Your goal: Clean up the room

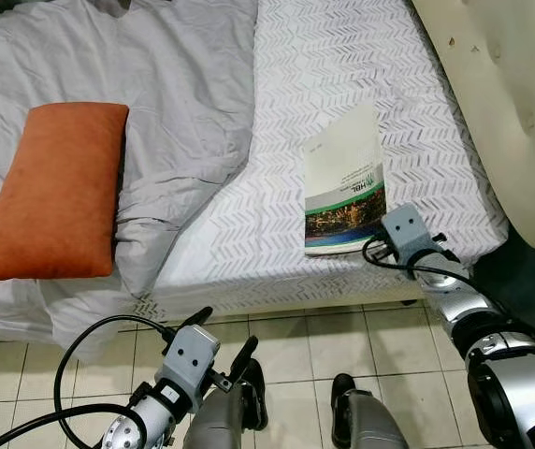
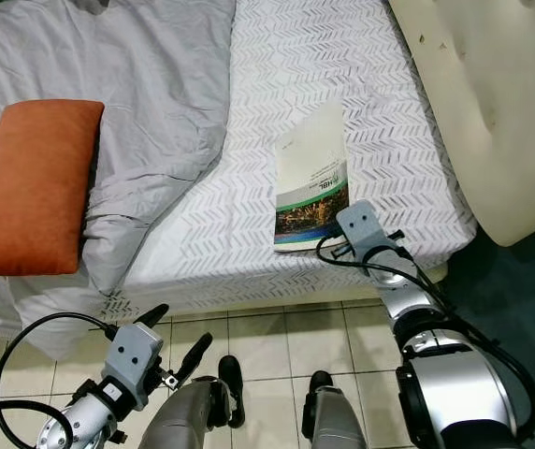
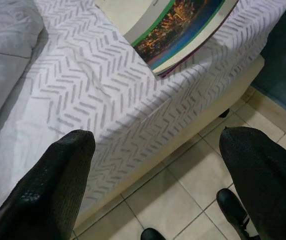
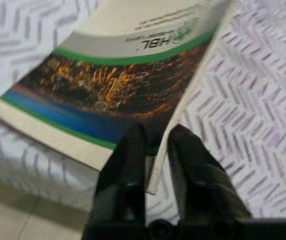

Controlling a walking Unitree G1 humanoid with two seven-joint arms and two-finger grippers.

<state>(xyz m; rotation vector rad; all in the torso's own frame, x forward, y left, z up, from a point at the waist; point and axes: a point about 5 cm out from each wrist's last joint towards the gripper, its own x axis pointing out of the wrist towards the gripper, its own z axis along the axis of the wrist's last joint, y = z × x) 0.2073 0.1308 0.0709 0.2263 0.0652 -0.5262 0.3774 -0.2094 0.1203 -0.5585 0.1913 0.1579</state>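
The thin white booklet with a green band and a city photo lies near the foot edge of the chevron-patterned white bed, its corner raised slightly, which lets the right gripper pinch that corner edge-on, fingers nearly closed on it. At nine o'clock sits an orange rectangular pillow. The left gripper hangs spread wide, empty, over the tiled floor.

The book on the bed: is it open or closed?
Closed. The book lies tilted on the bed with its front cover up. The right gripper pinches its near corner, fingers on either side of the edge.
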